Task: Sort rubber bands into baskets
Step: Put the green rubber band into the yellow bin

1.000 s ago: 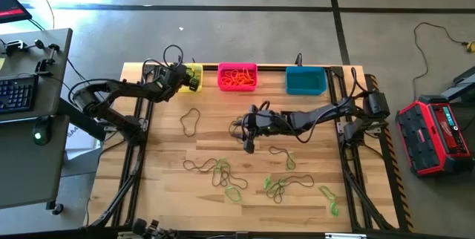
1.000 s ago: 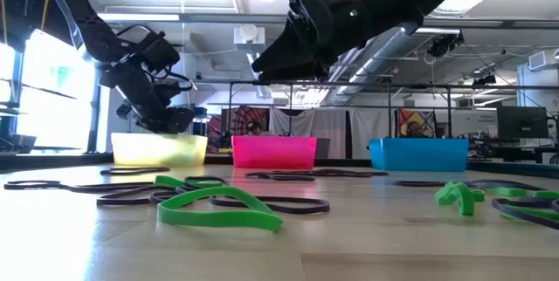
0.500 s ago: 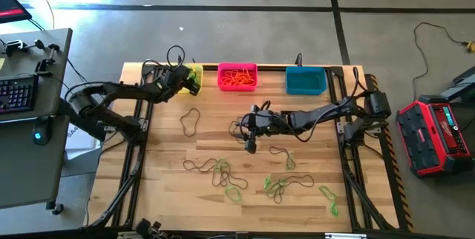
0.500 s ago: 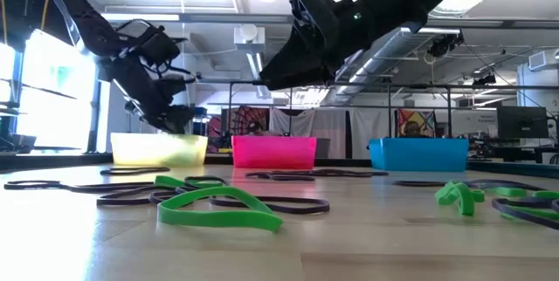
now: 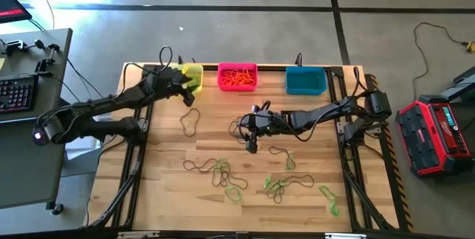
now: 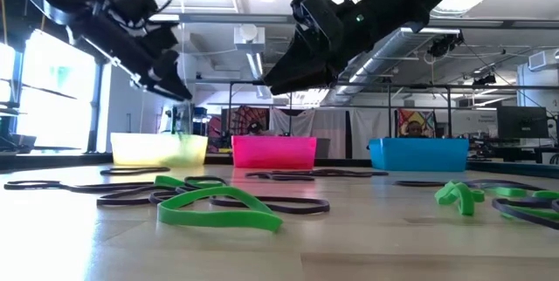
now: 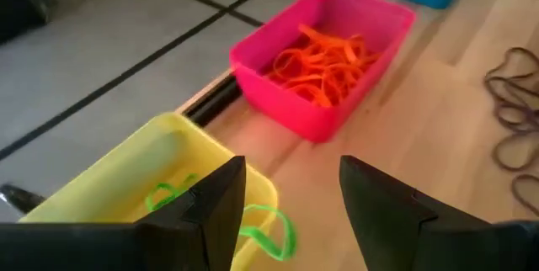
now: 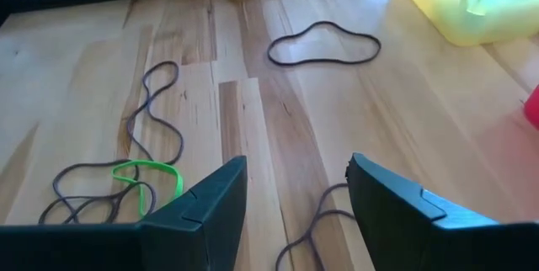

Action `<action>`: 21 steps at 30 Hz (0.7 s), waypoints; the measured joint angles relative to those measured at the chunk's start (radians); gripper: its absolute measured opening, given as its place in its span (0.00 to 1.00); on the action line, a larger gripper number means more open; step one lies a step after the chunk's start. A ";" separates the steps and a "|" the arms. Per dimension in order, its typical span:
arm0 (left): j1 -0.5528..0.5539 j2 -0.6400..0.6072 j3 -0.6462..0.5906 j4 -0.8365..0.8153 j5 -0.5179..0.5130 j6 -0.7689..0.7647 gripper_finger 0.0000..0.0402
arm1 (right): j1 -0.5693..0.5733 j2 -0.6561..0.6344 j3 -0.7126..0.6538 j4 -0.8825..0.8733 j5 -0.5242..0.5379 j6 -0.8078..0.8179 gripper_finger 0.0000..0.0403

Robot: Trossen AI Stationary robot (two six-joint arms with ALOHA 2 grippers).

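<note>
Thin floppy green band (image 7: pixel 268 231) over glossy yellow bin's (image 7: pixel 126 183) rim (both tools gaping, empty)

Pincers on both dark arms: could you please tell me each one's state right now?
Left pincer: open, holding nothing, by the yellow plastic basket.
Right pincer: open, holding nothing.

The room is brightly lit by ceiling lights. A big white glare is seen at a window (image 6: pixel 52 71) in the low view. The near green rubber band (image 6: pixel 218 209) is blurred. Soft, faint shadows are cast on the tabletop (image 5: pixel 245 172).
</note>
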 joint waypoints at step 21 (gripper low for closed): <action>-0.177 0.002 0.000 -0.093 0.319 0.117 0.46 | 0.000 0.000 0.000 -0.028 0.002 -0.026 0.48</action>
